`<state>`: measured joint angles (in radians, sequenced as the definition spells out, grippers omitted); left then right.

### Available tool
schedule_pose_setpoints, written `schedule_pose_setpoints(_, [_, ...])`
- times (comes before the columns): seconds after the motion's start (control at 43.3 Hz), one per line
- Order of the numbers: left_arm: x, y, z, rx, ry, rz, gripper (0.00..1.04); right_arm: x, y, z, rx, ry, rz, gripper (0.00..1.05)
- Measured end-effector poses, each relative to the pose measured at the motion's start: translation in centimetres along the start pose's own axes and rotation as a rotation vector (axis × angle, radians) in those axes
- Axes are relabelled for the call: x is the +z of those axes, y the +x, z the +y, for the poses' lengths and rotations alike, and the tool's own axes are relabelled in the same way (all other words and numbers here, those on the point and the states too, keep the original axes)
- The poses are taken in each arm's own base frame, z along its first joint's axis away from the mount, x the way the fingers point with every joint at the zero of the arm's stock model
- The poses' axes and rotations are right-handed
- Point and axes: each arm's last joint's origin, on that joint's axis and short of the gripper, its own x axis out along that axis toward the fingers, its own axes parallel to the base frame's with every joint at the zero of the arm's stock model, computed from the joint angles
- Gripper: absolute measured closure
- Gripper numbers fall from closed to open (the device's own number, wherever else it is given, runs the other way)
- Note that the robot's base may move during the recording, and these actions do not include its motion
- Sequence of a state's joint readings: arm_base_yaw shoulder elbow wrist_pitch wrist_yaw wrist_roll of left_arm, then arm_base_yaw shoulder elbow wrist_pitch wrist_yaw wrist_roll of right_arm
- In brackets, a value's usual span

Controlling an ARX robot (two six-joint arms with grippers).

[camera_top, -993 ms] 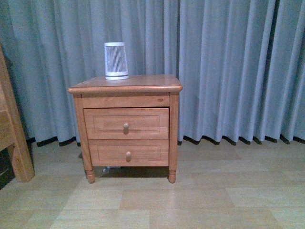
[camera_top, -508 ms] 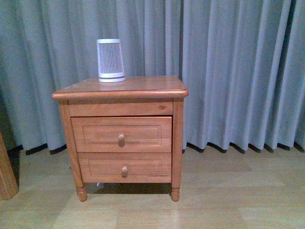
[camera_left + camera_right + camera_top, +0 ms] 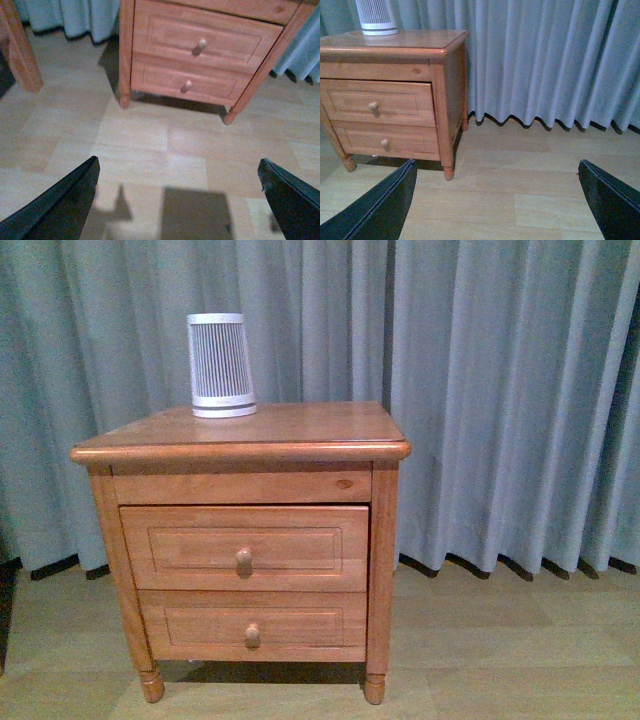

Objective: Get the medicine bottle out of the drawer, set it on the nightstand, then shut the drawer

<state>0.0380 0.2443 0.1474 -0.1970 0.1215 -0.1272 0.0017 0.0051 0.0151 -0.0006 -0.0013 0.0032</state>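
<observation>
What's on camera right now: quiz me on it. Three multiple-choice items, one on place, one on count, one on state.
1. The ribbed device stands: A on the floor; B on the nightstand top; C inside a drawer.
2. Count of knobs on the nightstand front: A one; B two; C four.
3. The upper drawer is: A pulled wide out; B removed; C pushed in.
Answers: B, it sits at the top's back left; B, one knob per drawer; C, only its front shows, contents hidden.

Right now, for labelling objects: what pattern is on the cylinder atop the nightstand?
The cylinder is white with fine vertical grey ribs; front view shows it best.
</observation>
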Motion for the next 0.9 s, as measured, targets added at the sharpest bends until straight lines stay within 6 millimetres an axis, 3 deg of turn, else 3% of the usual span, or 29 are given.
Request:
schedule_pose_setpoints(0.115, [6.6, 2.1, -0.7, -0.031, -0.023, -0.054, 0.07, 0.0, 0.0, 0.0, -0.001, 0.0, 0.0, 0.07])
schedule_pose_setpoints(0.231, [11.6, 4.6, -1.5, -0.069, 0.019, -0.16, 0.07, 0.0, 0.0, 0.0, -0.001, 0.0, 0.0, 0.07])
schedule_pose_setpoints(0.3, [14.0, 7.0, -2.2, -0.1, 0.051, -0.205, 0.07, 0.0, 0.0, 0.0, 0.0, 0.0, 0.0, 0.07])
schedule_pose_setpoints(0.369, [15.6, 11.7, -3.4, -0.114, 0.095, -0.214, 0.07, 0.0, 0.0, 0.0, -0.001, 0.0, 0.0, 0.07])
schedule_pose_setpoints(0.485, [14.0, 19.7, -5.9, -0.135, 0.145, -0.158, 0.07, 0.0, 0.0, 0.0, 0.0, 0.0, 0.0, 0.07])
schedule_pose_setpoints(0.577, [10.6, 25.6, -8.2, -0.151, 0.177, -0.08, 0.07, 0.0, 0.0, 0.0, -0.001, 0.0, 0.0, 0.07])
schedule_pose_setpoints(0.808, [4.2, 33.7, -10.2, -0.097, 0.19, 0.035, 0.07, 0.0, 0.0, 0.0, -0.001, 0.0, 0.0, 0.07])
schedule_pose_setpoints(0.9, [2.5, 37.0, -10.5, -0.067, 0.181, 0.058, 0.07, 0.0, 0.0, 0.0, -0.001, 0.0, 0.0, 0.07])
